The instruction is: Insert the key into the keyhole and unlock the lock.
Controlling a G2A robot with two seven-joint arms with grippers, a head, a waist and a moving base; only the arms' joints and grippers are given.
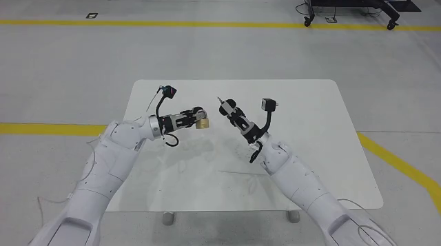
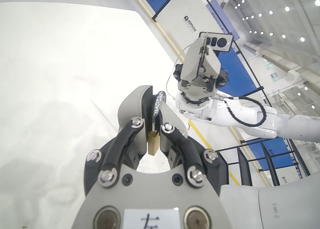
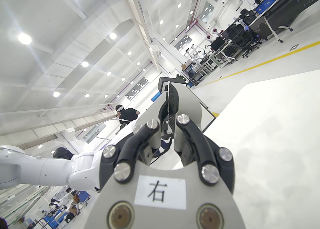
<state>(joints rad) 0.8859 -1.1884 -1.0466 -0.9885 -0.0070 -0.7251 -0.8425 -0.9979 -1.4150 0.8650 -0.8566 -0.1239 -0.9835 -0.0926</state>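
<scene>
Two grippers are hovering above the table (image 1: 317, 156), turned toward each other and well clear of its surface. The left gripper (image 2: 155, 106) is clenching the brass lock (image 2: 153, 143) between its pads, probably to steady it and present the keyhole to the other arm. The right gripper (image 3: 170, 100) is pinching the key (image 1: 220, 100) with its blade sticking out past the fingertips, likely for a straight push in. From above, the key is sitting at about two o'clock from the lock, near but apart, so insertion is not yet begun.
</scene>
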